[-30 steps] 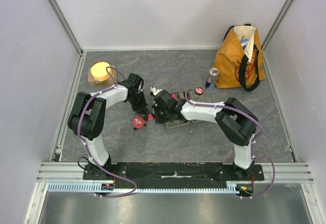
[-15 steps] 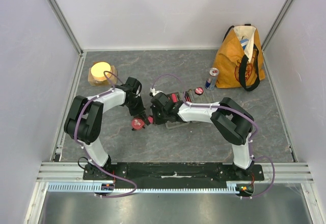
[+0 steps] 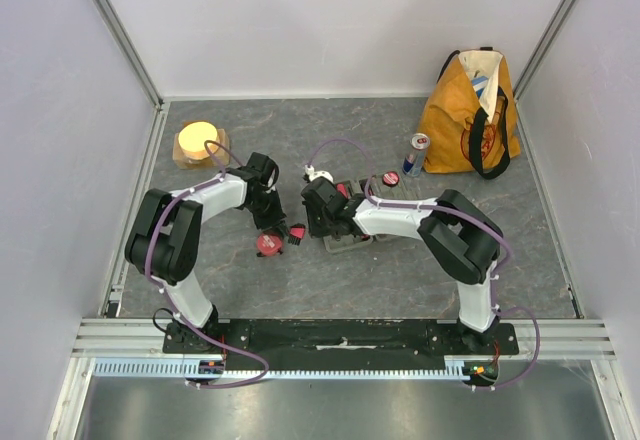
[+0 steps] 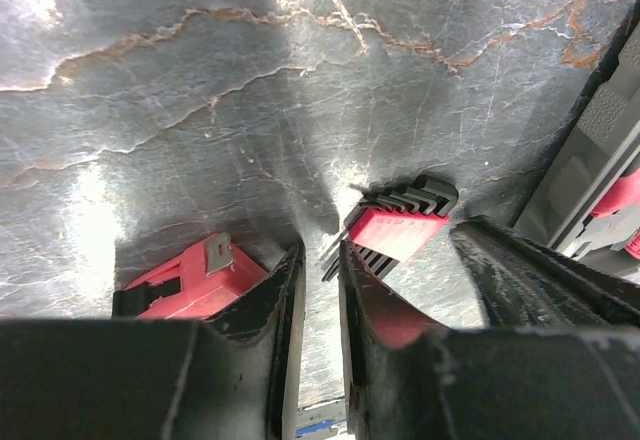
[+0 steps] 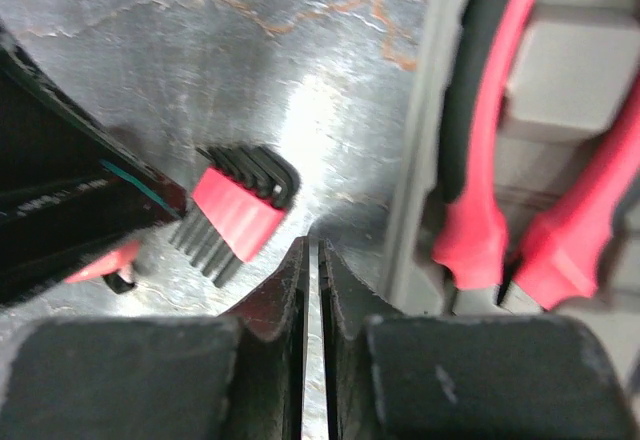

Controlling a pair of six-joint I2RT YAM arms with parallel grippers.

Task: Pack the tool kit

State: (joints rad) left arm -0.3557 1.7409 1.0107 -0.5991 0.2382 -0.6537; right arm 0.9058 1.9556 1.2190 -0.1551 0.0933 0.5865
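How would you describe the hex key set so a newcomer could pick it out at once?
Find the grey tool kit case mid-table. Just off its left edge in the top view, on the marbled tabletop, lies the hex key set, between the case and the round red tape measure. It alone is a fan of black L-shaped keys in a flat red holder.

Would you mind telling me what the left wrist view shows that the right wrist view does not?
Only the left wrist view plainly shows the tape measure, red with a metal clip, beside the left fingers. Only the right wrist view plainly shows the pliers, their red handles lying in the case, and the right fingers. Both show the hex key set in its red holder, lying outside the case.
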